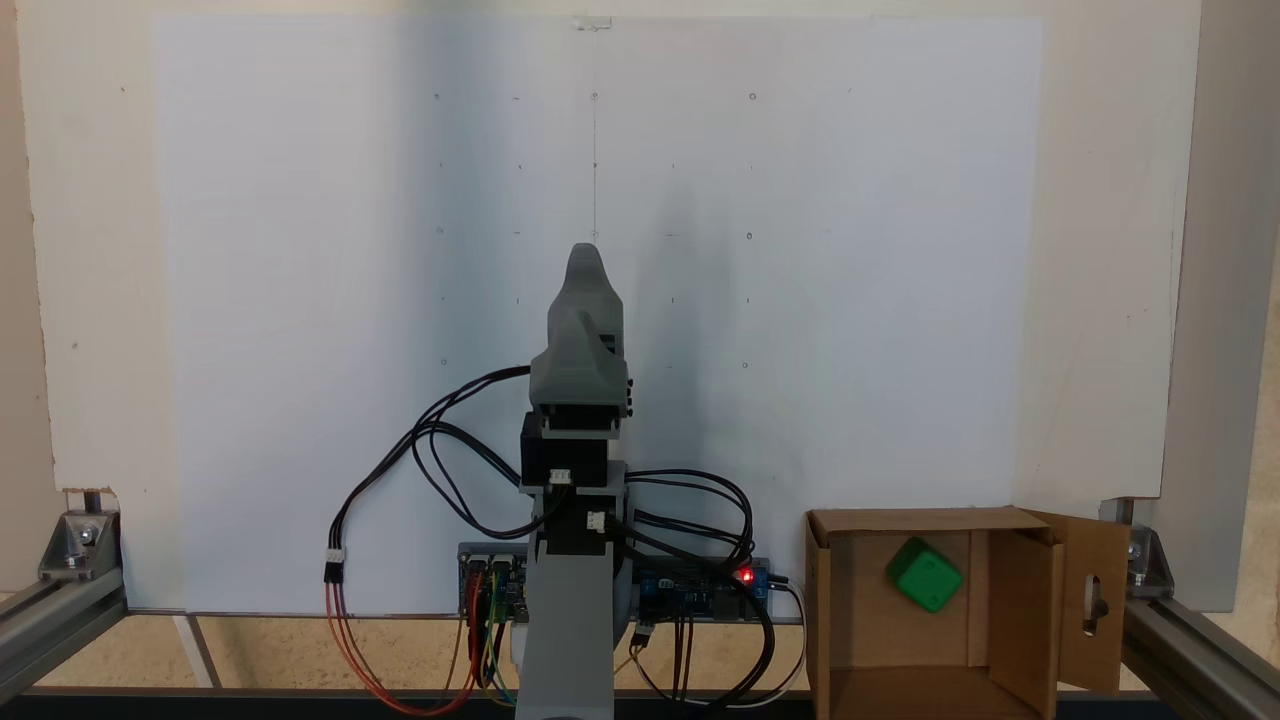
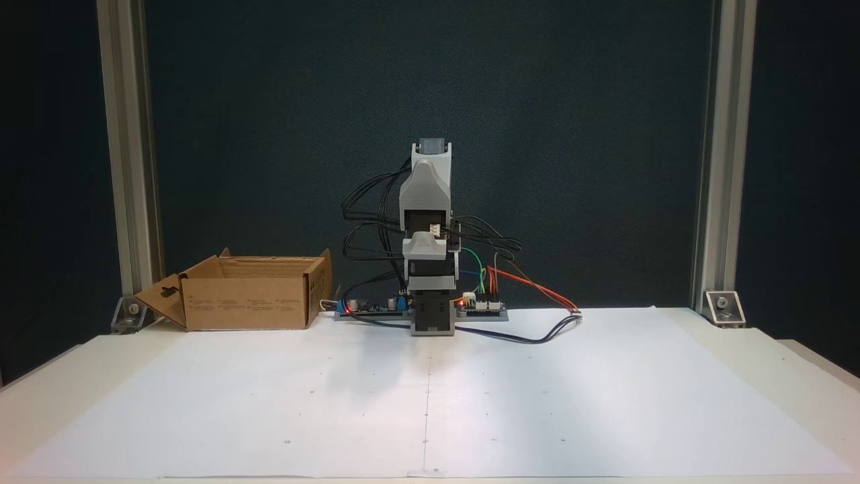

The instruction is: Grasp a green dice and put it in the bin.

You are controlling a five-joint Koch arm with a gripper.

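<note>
Fixed view from above: dice (image 1: 924,574) sits inside the bin (image 1: 835,600), on the cardboard floor toward the upper middle of the box, turned so its corners point roughly up/down/left/right in the frame; it's a cube, so no long axis, and pips aren't resolvable here. Bin is at the lower right of the frame, open top, one flap (image 1: 1095,600) with a slot cut-out folded out to the right. Arm (image 1: 575,420) is folded at centre, well apart from the bin, on the left of it; gripper (image 1: 586,262) tip points up the frame over the white sheet (image 1: 300,300). Jaws stack one behind the other from here, so can't tell whether they're apart or together; nothing visibly held. Dice is down-right of the gripper, nowhere near it. Controller boards (image 1: 700,590) and cables (image 1: 440,460) sit at the arm base, red LED lit. Fixed view from the front: bin (image 2: 245,302) stands at the left, beside the boards (image 2: 376,308), slotted flap (image 2: 164,302) splayed out to the left. Bin wall hides the dice. Arm (image 2: 426,269) stands folded upright at centre behind the sheet (image 2: 430,403). Gripper (image 2: 433,146) faces the camera head-on at the top; jaw state again not readable.
</note>
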